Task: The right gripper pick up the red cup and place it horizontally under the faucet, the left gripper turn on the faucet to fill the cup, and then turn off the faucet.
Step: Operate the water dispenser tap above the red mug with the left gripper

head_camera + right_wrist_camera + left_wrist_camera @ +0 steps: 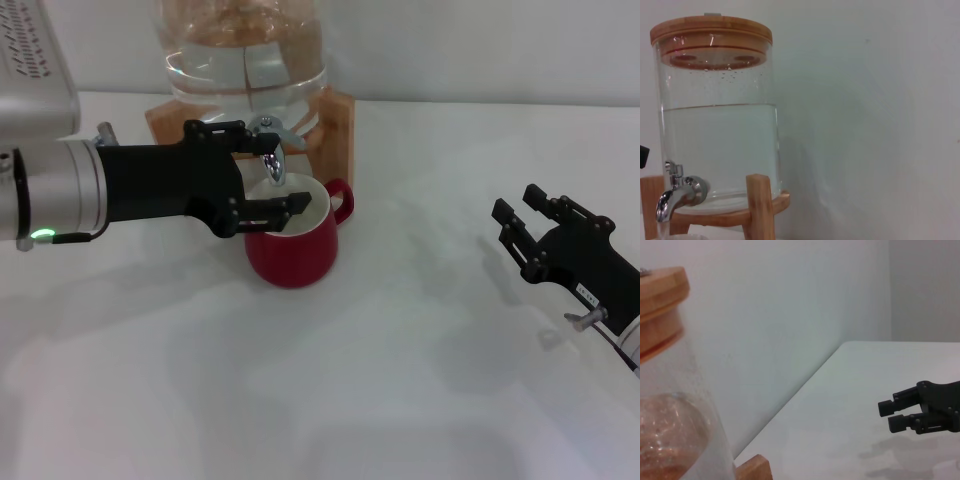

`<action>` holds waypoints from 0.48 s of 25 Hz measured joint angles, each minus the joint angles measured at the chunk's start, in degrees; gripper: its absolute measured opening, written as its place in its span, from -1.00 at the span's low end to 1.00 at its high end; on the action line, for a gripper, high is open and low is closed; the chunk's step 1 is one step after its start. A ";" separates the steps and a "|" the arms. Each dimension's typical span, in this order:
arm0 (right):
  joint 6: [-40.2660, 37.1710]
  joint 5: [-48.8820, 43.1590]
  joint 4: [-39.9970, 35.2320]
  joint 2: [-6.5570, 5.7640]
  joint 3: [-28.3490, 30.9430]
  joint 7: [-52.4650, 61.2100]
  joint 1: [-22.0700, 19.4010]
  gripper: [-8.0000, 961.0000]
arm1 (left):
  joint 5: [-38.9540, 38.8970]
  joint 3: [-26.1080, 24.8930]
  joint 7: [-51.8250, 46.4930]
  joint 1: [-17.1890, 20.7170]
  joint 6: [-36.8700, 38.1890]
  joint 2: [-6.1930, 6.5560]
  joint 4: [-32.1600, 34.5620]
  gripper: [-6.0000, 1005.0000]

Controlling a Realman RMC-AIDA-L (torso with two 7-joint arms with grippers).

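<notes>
Reaching in from my left, my left gripper [268, 178] brackets the faucet [271, 160], fingers spread above and below the spout and clamped on nothing. The red cup [292, 240] stands upright on the white table [400, 380] directly beneath the spout, so I judge placement done and the cup-filling step in hand. Next, I think, the fingers must catch the flat lever and swing it shut. My right gripper [545, 235] waits well apart at my right, fingers parted and empty. The right wrist view shows the water level in the glass jar [720, 140] and its bamboo lid [711, 31]; the head view alone shows the cup.
</notes>
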 joint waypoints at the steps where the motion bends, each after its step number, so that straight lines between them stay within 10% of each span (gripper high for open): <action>1: -0.01 -0.03 0.00 0.00 0.00 0.00 0.00 -0.12 | 0.02 0.03 0.04 -0.21 0.07 0.05 -0.27 0.51; 12: -0.20 -0.07 0.05 0.00 0.00 0.00 0.00 -0.12 | 0.46 0.04 0.49 -1.69 0.32 0.23 -1.33 0.51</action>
